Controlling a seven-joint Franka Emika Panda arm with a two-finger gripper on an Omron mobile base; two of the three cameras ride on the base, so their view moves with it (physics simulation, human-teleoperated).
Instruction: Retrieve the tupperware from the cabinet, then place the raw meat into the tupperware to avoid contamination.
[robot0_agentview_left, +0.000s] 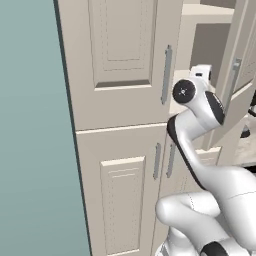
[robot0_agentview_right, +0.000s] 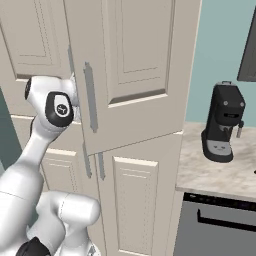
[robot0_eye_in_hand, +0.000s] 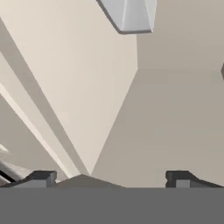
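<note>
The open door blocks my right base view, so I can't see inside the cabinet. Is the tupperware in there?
Observer: Yes. The hand view shows the tupperware at its top edge, inside the cabinet.
Operator: Is the hand open?
Observer: Yes. The hand has its fingertips wide apart, with nothing between them.
Operator: Is it touching the tub?
Observer: No. Bare cabinet surface lies between the fingertips and the tub.

Open shelf before claw, tupperware beyond
</note>
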